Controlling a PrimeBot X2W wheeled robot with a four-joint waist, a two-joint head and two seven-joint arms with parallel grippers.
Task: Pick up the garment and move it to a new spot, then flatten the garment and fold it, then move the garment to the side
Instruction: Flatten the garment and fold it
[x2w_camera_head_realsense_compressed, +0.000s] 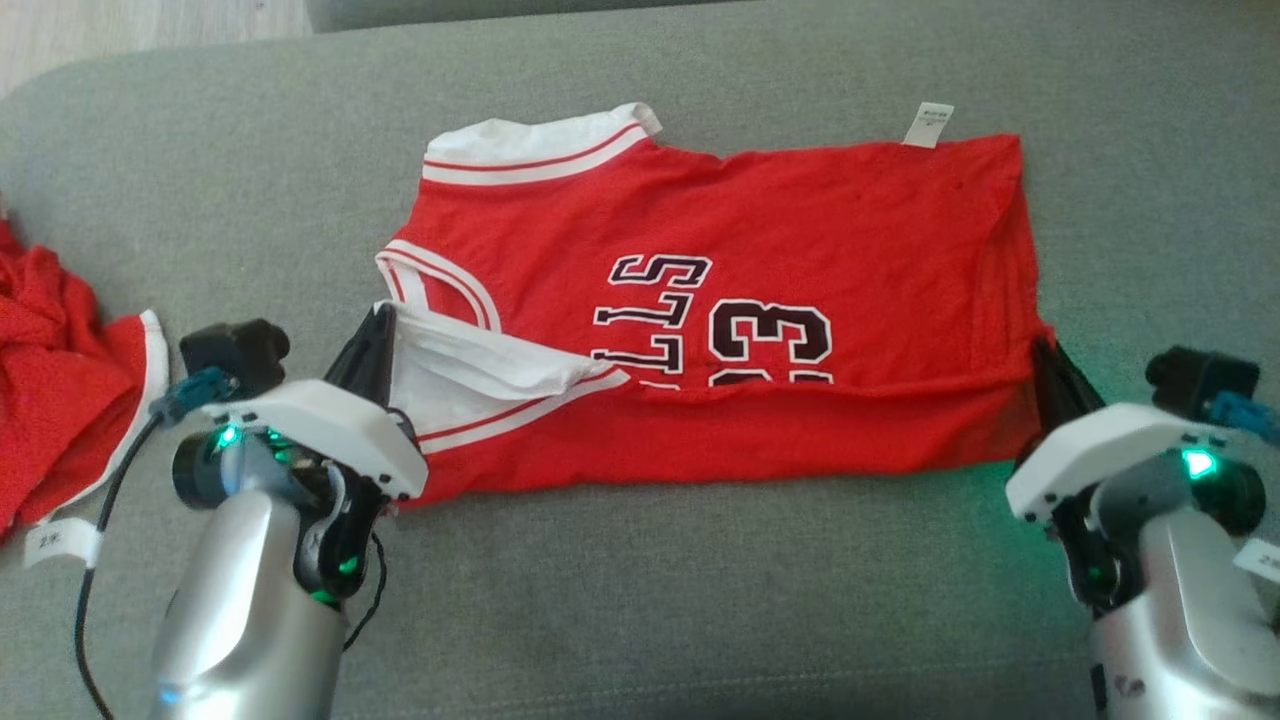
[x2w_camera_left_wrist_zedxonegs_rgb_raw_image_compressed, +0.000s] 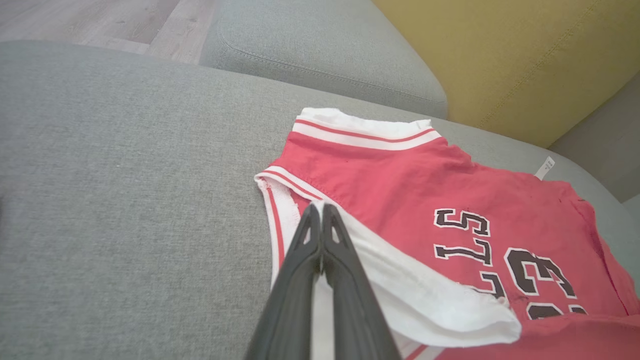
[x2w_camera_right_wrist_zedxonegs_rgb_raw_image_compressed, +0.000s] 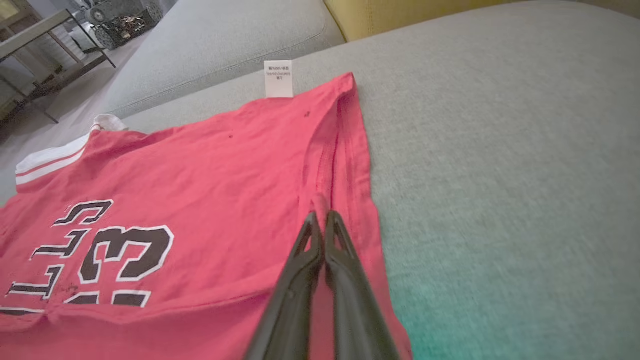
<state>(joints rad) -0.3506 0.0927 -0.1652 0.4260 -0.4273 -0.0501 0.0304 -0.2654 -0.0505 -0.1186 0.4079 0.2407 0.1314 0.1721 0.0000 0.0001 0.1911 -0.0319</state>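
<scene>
Left jaws are clenched on the garment (x2w_camera_head_realsense_compressed: 760, 230). My left fingers (x2w_camera_left_wrist_zedxonegs_rgb_raw_image_compressed: 300, 265) are pressed together with its white-lined armhole edge pinched between them, at its 9 o'clock end. Right jaws are clamped on it too, and my right fingers (x2w_camera_right_wrist_zedxonegs_rgb_raw_image_compressed: 345, 265) nip a small pucker of red cloth at its 3 o'clock end.

From my head, the garment lies spread sideways in the middle of the gray sofa cushion (x2w_camera_head_realsense_compressed: 640, 600), with the white striped trim (x2w_camera_head_realsense_compressed: 530, 150) toward 10 o'clock and the hem toward 3 o'clock. Its 6 o'clock edge is folded up over the lower part of the black lettering (x2w_camera_head_realsense_compressed: 720, 320). A white care label (x2w_camera_head_realsense_compressed: 928, 125) sticks out at 1 o'clock. A second red cloth (x2w_camera_head_realsense_compressed: 50, 380) lies crumpled at 9 o'clock, well apart from the garment.
</scene>
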